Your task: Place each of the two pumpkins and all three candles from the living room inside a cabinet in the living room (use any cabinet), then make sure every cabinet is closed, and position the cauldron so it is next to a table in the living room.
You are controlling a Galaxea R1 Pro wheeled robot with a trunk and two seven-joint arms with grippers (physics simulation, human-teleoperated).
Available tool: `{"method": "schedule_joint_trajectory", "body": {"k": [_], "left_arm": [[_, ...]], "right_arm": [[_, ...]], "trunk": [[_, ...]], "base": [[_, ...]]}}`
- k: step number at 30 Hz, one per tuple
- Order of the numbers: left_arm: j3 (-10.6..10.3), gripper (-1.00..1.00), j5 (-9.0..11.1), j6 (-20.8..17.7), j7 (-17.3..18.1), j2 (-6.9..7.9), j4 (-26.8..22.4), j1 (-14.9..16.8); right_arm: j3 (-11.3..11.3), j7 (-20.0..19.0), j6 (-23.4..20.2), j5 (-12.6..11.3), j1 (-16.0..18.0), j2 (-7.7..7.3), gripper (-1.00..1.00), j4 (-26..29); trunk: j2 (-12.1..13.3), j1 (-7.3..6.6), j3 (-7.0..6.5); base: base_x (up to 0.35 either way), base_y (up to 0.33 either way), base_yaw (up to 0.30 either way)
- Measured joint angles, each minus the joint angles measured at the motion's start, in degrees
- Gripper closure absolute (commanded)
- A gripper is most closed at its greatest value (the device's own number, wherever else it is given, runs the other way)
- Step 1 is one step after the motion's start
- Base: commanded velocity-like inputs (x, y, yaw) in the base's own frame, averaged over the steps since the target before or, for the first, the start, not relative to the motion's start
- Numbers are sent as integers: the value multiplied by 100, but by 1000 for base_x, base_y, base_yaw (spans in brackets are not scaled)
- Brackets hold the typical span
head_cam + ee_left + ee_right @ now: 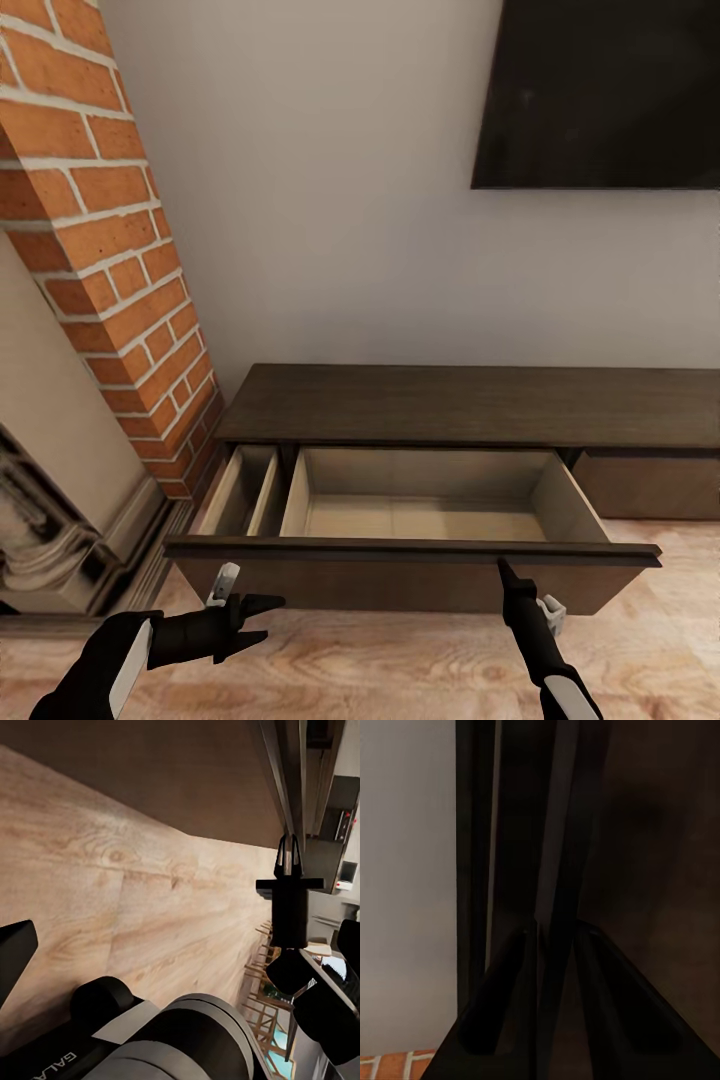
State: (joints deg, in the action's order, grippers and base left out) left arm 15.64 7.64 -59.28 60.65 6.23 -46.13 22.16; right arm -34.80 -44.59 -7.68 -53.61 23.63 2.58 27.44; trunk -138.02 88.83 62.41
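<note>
**Listener:** What is around you, and is anything in the way?

**Operator:** From the head camera I look down at the cabinet (470, 405), a long, low unit of dark brown wood against a plain pale wall. Its wide drawer (420, 555) is pulled out towards me, and the flat, handle-less front panel stands between my arms and the pale beige inside. An upright divider splits the inside into a narrow compartment on my left and a broad one on my right. I see nothing lying in either. On my left rises a red brick fireplace (110, 250) with pale mortar lines, just beside the cabinet's end. A flat black TV (600, 90) hangs on the wall above. The floor (400, 660) is light wood planks with visible grain.

**Listener:** And your claws?

**Operator:** My left gripper (262, 618) hangs low in front of the drawer's left corner, apart from it, its black fingers spread in a moderate gap with nothing between them. My right gripper (503, 568) points up at the drawer's top edge, its tip touching or nearly touching the rim. In the right wrist camera the two dark fingers (502, 1005) sit either side of a thin dark edge of the drawer front, but the picture is so dim that I cannot tell whether they are pinching it.
</note>
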Motion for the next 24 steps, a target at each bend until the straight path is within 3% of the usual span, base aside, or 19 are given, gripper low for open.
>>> {"method": "schedule_joint_trajectory", "body": {"k": [24], "left_arm": [[-1, -100, -1, 6, 0, -1, 2, 1]], "right_arm": [[-6, 96, -5, 6, 47, 1, 100, 6]], "trunk": [[1, 1, -1]], "base": [[-35, 0, 0]]}}
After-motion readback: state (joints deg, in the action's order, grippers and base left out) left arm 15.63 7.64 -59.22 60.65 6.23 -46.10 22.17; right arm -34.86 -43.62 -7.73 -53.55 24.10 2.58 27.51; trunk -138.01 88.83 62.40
